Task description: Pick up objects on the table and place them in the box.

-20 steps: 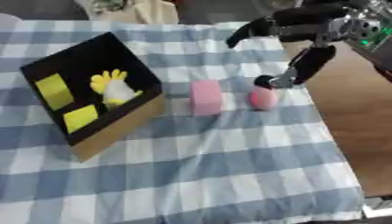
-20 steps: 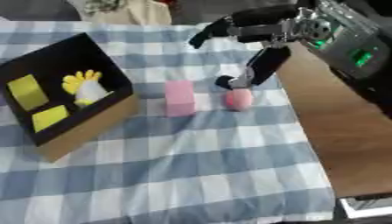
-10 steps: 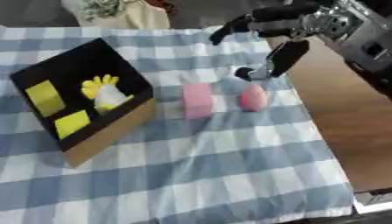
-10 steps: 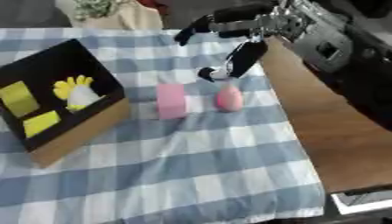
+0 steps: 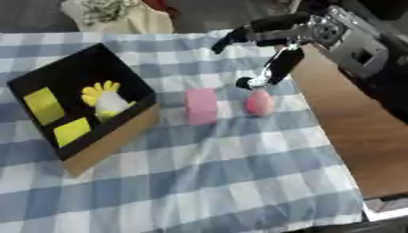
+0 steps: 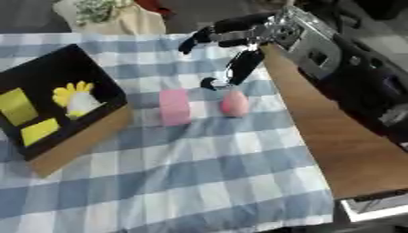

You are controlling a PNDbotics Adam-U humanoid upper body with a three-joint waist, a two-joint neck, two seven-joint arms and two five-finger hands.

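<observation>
Two pink things, a block (image 5: 201, 105) and an egg (image 5: 259, 103), lie right of the box (image 5: 119, 136); the right hand (image 5: 271, 41), fingers spread wide, has dropped its thumb toward the egg, nothing grasped yet.

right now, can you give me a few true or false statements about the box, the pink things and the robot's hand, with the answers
1. The box holds yellow things. True.
2. The pink block lies inside the box. False: it lies on the checked cloth, right of the box.
3. The right hand is above the pink egg-shaped thing. True.
4. The right hand is curled round the pink block. False: its fingers are spread and hold nothing.
5. The pink egg-shaped thing lies left of the pink block. False: it lies to its right.
</observation>
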